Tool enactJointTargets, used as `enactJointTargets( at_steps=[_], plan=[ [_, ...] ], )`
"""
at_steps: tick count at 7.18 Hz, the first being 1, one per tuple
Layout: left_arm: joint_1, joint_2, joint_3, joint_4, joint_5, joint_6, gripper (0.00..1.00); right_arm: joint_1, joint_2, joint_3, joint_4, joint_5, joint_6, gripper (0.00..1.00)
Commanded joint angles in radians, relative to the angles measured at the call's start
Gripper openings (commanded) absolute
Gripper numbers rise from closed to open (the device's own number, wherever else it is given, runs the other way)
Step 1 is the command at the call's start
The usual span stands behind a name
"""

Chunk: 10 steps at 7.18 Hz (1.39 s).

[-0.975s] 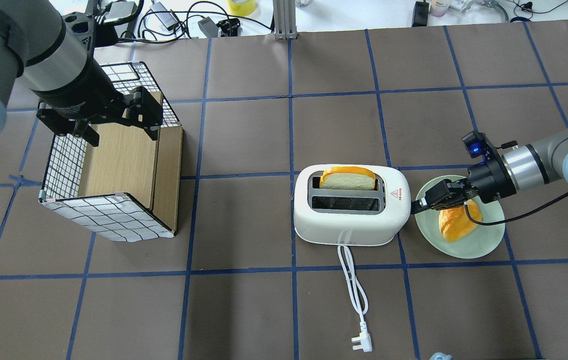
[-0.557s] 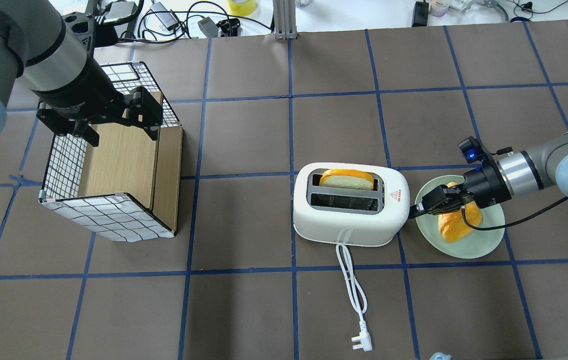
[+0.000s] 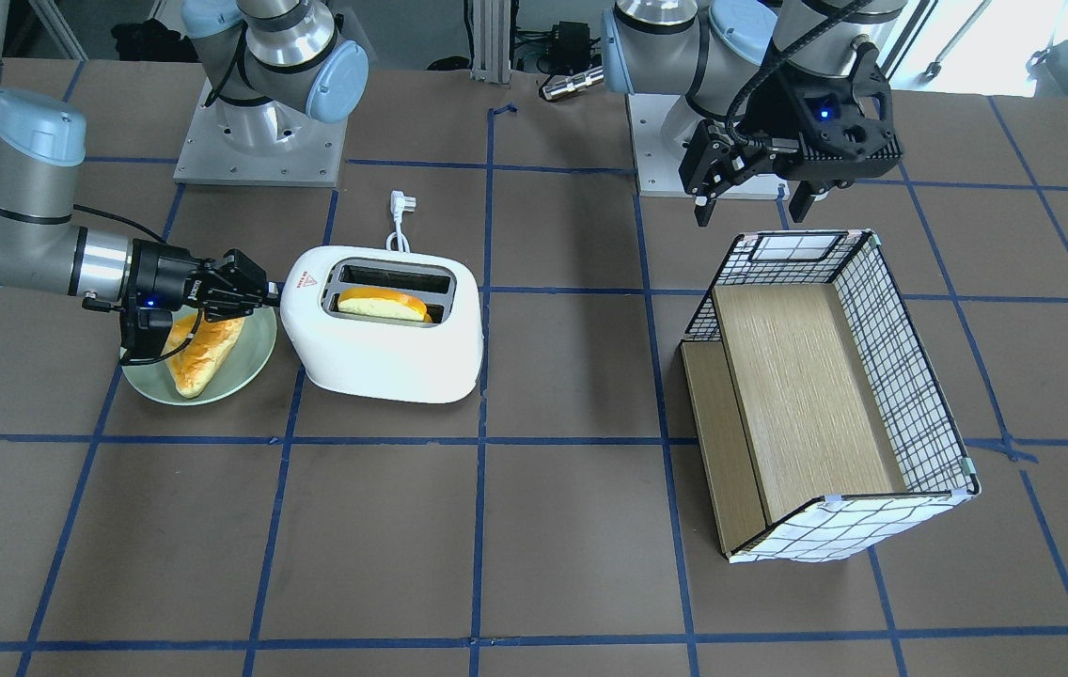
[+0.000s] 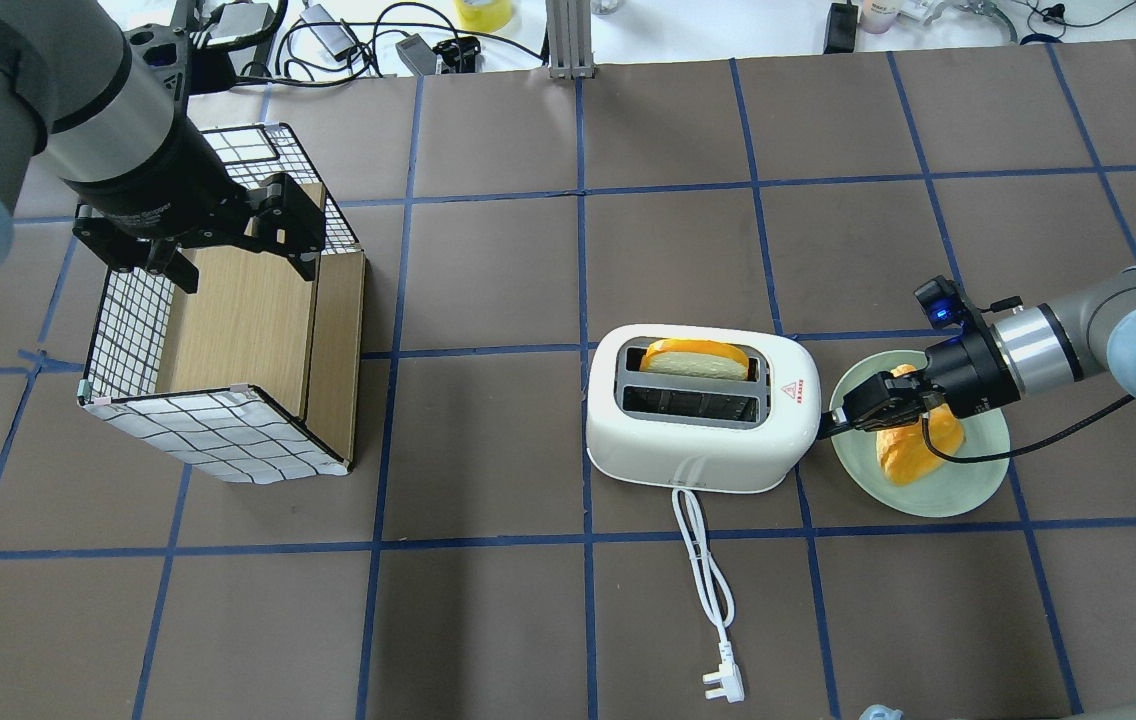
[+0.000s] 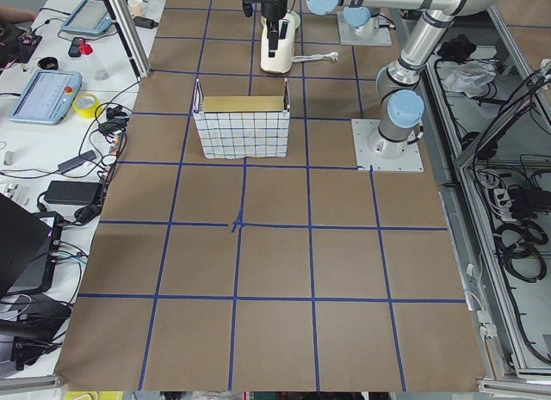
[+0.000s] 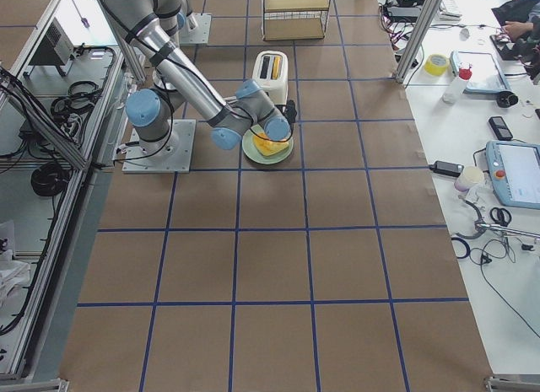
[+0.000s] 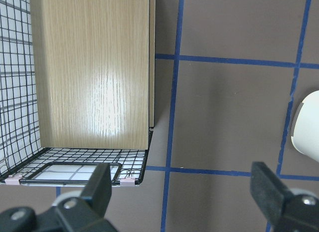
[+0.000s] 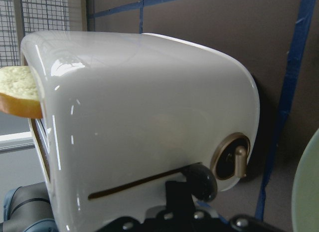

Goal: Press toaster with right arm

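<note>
The white toaster [image 4: 698, 450] stands mid-table with its cord [image 4: 708, 570] trailing toward the robot; it also shows in the front view [image 3: 384, 362]. A bread slice [image 4: 696, 358] sits in its far slot. My right gripper [image 4: 821, 425] is shut, with its tips against the toaster's right end. In the right wrist view the tips [image 8: 175, 194] touch the dark lever knob [image 8: 202, 181] at the end of its slot. My left gripper [image 4: 240, 262] is open and empty above the wire basket.
A green plate [image 4: 968, 480] with a bread piece [image 4: 913, 455] lies under my right wrist, right of the toaster. A wire basket with wooden shelves [image 4: 228, 330] stands at the left. The white plug [image 4: 725, 686] lies near the front edge.
My right gripper has dropped a little at the toaster's right end, and the wrist has swung slightly. The bread in the slot sits a bit lower. The left arm is still.
</note>
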Motion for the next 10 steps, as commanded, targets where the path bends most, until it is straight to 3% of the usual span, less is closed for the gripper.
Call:
enactJointTargets(
  at_steps=[1, 4, 6, 8, 10],
  plan=[
    [0.0, 0.0, 0.0, 0.0, 0.0, 0.0, 1.0, 0.002, -0.004, 0.001, -0.011, -0.004, 0.026, 0.0],
    [0.0, 0.0, 0.0, 0.0, 0.0, 0.0, 1.0, 0.005, -0.091, -0.049, 0.007, -0.01, 0.243, 0.0],
    [0.0, 0.0, 0.0, 0.0, 0.0, 0.0, 1.0, 0.008, -0.161, -0.144, 0.082, -0.091, 0.348, 0.0],
    [0.0, 0.0, 0.0, 0.0, 0.0, 0.0, 1.0, 0.049, -0.187, -0.326, 0.118, -0.258, 0.515, 0.0],
    [0.0, 0.0, 0.0, 0.0, 0.0, 0.0, 1.0, 0.167, -0.178, -0.557, 0.135, -0.379, 0.749, 0.0]
  ],
)
